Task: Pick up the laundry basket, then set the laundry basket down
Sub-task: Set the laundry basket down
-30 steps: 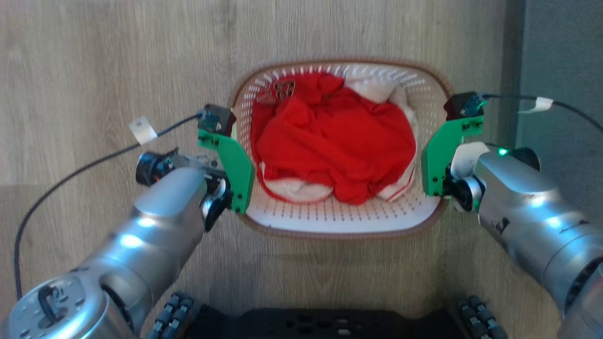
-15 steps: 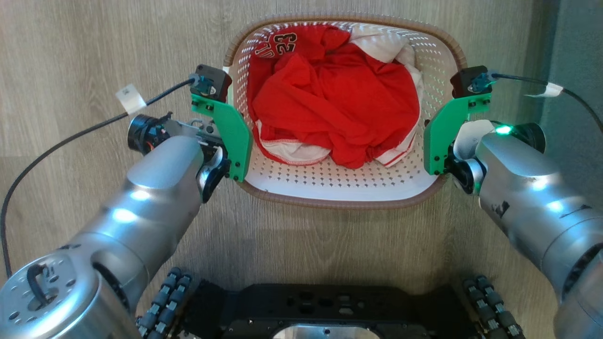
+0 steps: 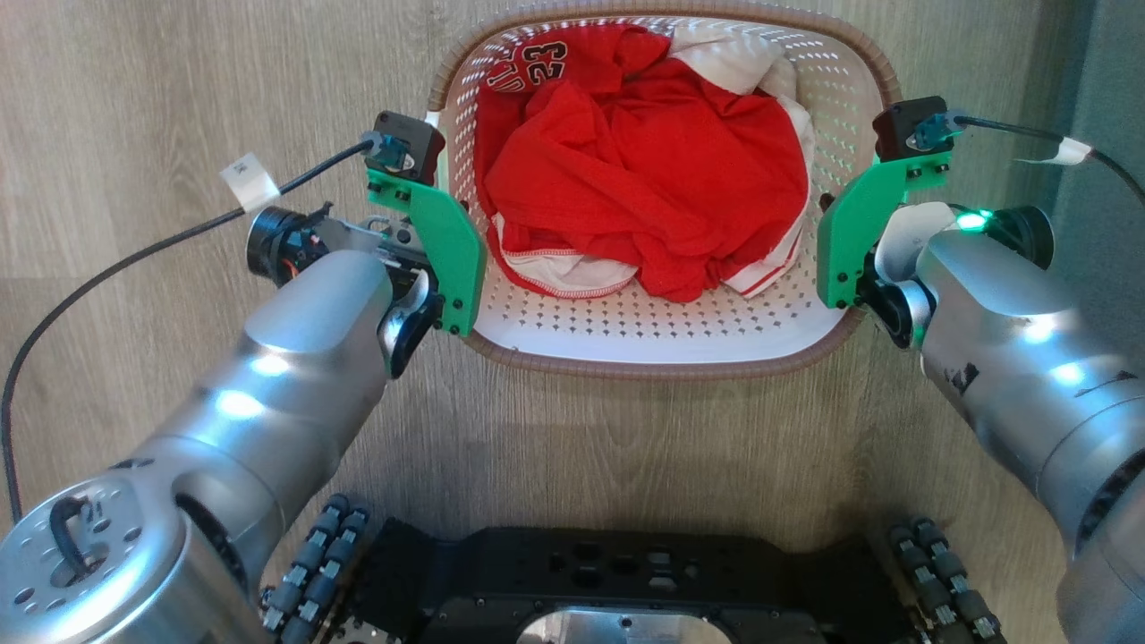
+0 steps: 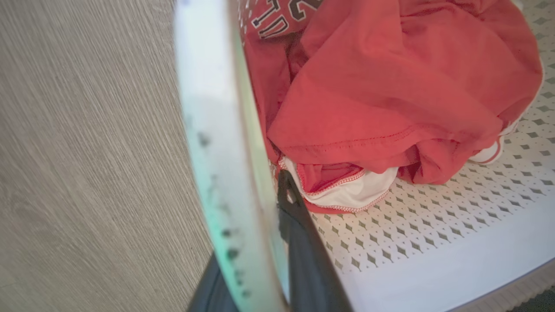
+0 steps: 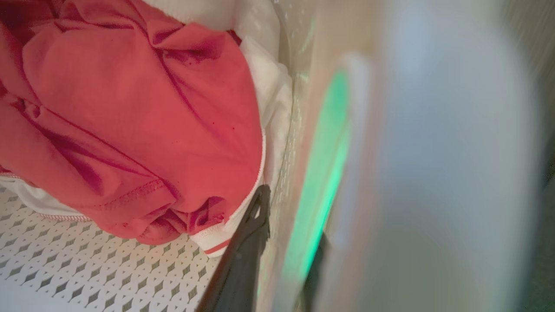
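The laundry basket [image 3: 644,368] is white and perforated with a brown woven rim, and holds a heap of red clothes [image 3: 644,179] and a white garment [image 3: 725,63]. My left gripper [image 3: 447,259] is shut on the basket's left side. In the left wrist view, the left gripper [image 4: 256,225] has one dark finger [image 4: 299,242] inside the wall, and the pale rim [image 4: 217,151] runs between the fingers. My right gripper [image 3: 850,241] is shut on the right side. In the right wrist view, the right gripper [image 5: 290,221] straddles the wall [image 5: 321,182], one finger [image 5: 247,251] inside.
Wood-look floor [image 3: 179,80] lies all around, with the basket's shadow on it near me. My dark wheeled base [image 3: 626,572] fills the bottom edge. A grey panel [image 3: 1114,63] stands at the far right. Cables [image 3: 134,259] trail from both wrists.
The basket now looks larger and sits higher in the picture, both grippers still clamped on its sides. The whole view has shifted and more of my base shows, so the camera moved.
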